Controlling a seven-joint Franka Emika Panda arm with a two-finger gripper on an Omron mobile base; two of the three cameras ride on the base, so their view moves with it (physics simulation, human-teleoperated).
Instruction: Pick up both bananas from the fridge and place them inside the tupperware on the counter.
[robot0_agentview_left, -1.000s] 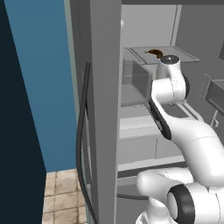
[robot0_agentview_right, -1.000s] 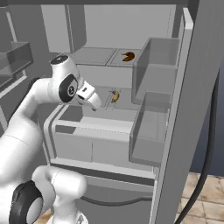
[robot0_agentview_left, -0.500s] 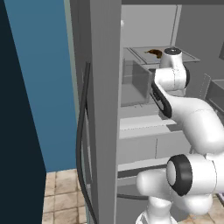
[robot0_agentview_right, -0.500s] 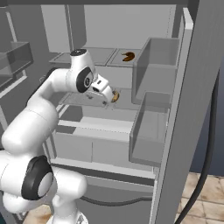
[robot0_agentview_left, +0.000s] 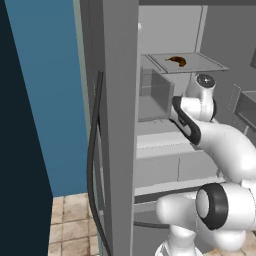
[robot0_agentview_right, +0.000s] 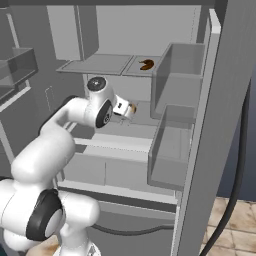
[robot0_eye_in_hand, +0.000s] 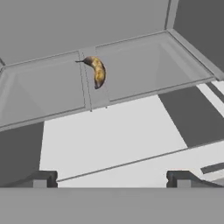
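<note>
Reaching into the fridge (robot0_agentview_right: 190, 75), the gripper (robot0_eye_in_hand: 111, 177) hangs empty, fingers spread; one banana (robot0_eye_in_hand: 97, 71) lies ahead; another banana (robot0_agentview_right: 146, 64) sits on the upper shelf (robot0_agentview_right: 97, 64).

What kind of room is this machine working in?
Likely a kitchen, computer-rendered: an open fridge with shelves and door bins, a banana on its upper shelf, and a tiled floor.

open shelf (robot0_eye_in_hand: 131, 131) ahead, door bins (robot0_agentview_right: 172, 125) right
</note>
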